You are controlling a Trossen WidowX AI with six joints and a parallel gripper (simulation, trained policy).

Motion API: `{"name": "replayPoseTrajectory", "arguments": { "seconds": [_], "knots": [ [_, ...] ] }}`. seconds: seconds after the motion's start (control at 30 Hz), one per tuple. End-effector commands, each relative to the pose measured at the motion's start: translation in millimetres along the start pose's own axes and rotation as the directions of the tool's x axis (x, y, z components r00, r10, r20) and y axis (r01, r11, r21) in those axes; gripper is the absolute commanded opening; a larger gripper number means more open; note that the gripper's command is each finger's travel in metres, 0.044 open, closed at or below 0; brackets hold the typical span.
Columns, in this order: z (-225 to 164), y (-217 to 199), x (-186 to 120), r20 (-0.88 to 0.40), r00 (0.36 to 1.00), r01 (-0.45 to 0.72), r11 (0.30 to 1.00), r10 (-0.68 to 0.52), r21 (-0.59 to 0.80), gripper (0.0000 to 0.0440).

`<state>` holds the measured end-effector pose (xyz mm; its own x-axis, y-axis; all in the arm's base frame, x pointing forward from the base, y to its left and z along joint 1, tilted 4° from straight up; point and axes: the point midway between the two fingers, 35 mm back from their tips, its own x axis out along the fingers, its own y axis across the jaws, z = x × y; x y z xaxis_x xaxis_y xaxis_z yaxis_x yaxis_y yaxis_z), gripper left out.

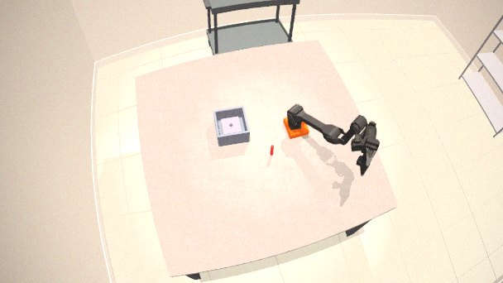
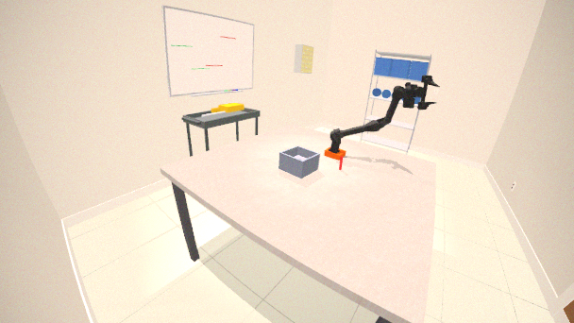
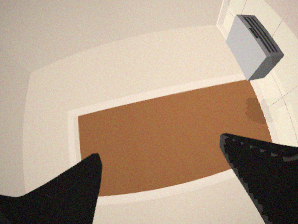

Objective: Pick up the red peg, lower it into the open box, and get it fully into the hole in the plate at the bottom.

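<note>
The red peg [image 1: 271, 150] [image 2: 341, 163] stands upright on the table, between the box and the arm's base and a little nearer the front in the top view. The open grey box [image 1: 233, 141] [image 2: 293, 165] stands to the left of the arm's base. A pale plate [image 1: 237, 129] with a small dark hole [image 1: 231, 125] lies at its bottom. My gripper [image 1: 364, 170] [image 2: 436, 94] [image 3: 162, 151] is open and empty, high up and far to the right of the peg. The wrist view shows neither peg nor box.
The arm's orange base [image 1: 299, 133] [image 2: 335, 154] is on the table [image 1: 198, 223] [image 2: 378, 227], close to the peg. A dark cart [image 1: 248, 36] [image 2: 222, 119] stands behind the table. The wrist view shows a brown door [image 3: 165, 135] and a grey unit [image 3: 250, 47] in the room.
</note>
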<state>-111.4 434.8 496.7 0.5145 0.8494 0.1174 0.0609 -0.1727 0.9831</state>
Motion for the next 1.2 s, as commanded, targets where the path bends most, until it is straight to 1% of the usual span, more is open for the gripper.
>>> {"name": "replayPoseTrajectory", "arguments": {
  "seconds": [0.0,0.03,0.27,0.53,0.83,1.17],
  "knots": [
    [-5,1,-4,-0.021,1.0,-0.003,1.0,0.004,0.023,0.0426],
    [-8,3,-8,-0.041,0.999,-0.007,0.999,0.009,0.051,0.044],
    [-24,24,-35,-0.151,0.986,-0.025,0.965,0.066,0.261,0.044],
    [-33,53,-66,-0.255,0.955,-0.007,0.873,0.15,0.487,0.044],
    [-30,89,-101,-0.342,0.902,0.057,0.712,0.264,0.7,0.044],
    [-12,132,-139,-0.39,0.824,0.169,0.48,0.41,0.861,0.044]
  ]
}}
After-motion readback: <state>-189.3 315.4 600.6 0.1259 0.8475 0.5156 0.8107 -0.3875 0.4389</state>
